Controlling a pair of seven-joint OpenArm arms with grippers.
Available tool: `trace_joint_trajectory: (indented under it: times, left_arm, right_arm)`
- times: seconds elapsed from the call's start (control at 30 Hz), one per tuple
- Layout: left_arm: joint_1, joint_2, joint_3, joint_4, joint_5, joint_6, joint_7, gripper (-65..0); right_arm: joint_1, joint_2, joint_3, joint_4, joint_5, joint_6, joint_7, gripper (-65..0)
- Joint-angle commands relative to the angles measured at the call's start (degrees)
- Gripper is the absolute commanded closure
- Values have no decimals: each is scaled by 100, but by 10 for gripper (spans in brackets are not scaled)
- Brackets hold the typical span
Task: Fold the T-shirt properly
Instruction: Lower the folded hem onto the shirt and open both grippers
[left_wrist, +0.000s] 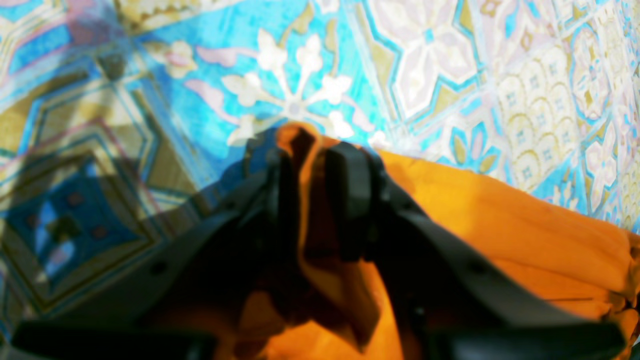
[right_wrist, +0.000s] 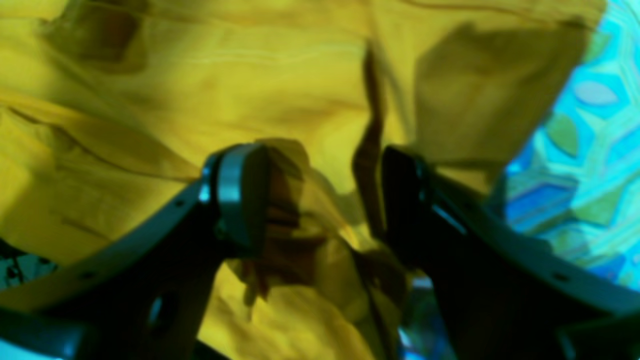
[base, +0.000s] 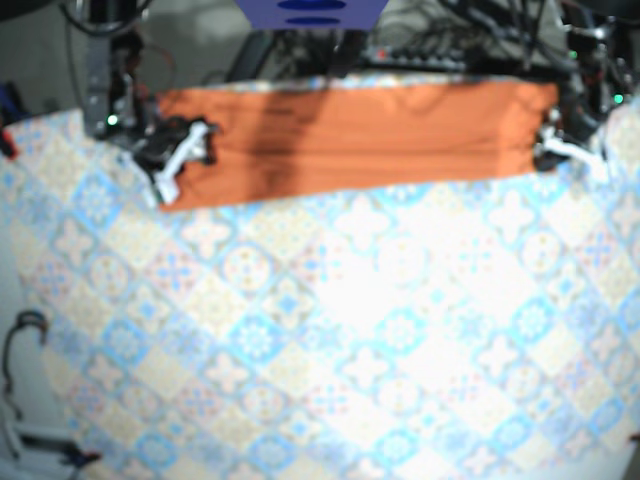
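At the 12 o'clock edge of the surface (base: 330, 340), in the base view, the shirt (base: 360, 140) lies as a long orange band. Its long axis runs from 9 to 3 o'clock.

Left gripper (left_wrist: 307, 165): stationed at the 3 o'clock end of the band. The left wrist view shows the jaws closed on a narrow pinch of orange cloth, which stands up between them. The rest of the shirt trails off toward 4 o'clock in that view.

Right gripper (right_wrist: 320, 200): stationed at the 9 o'clock end of the band. The right wrist view shows the jaws standing well apart, astride a raised, bunched fold. Cloth lies between them, but no clamping is visible, and the view is blurred. The shirt reads yellow here, which I take to be a colour cast.

Assessment: each arm holds station at its own end, so neither is nearer to the whole garment. The bare surface lies toward 6 o'clock of the band. Any coming fold across the long axis would likely call for both ends to be secured. The right end does not appear to be secured yet. A lift on the left grip alone could drag or skew the band.
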Motion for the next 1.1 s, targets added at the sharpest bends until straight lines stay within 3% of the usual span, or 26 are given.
trace_joint_trajectory:
  times: [0.0,0.43,1.07]
  left_arm:
    - [72,-109,-155,26,150,105,153,-163]
    - [187,-109,-296,26,150,105,135,-163]
    - [195,-117,-313,26,150,114,135,-234]
  right_arm:
    - [7,61,161,176,64,0,95,-352]
    - [-283,61,987,642,72,0,87,-352]
    - [-318,61,1102,958,72,0,60,-352]
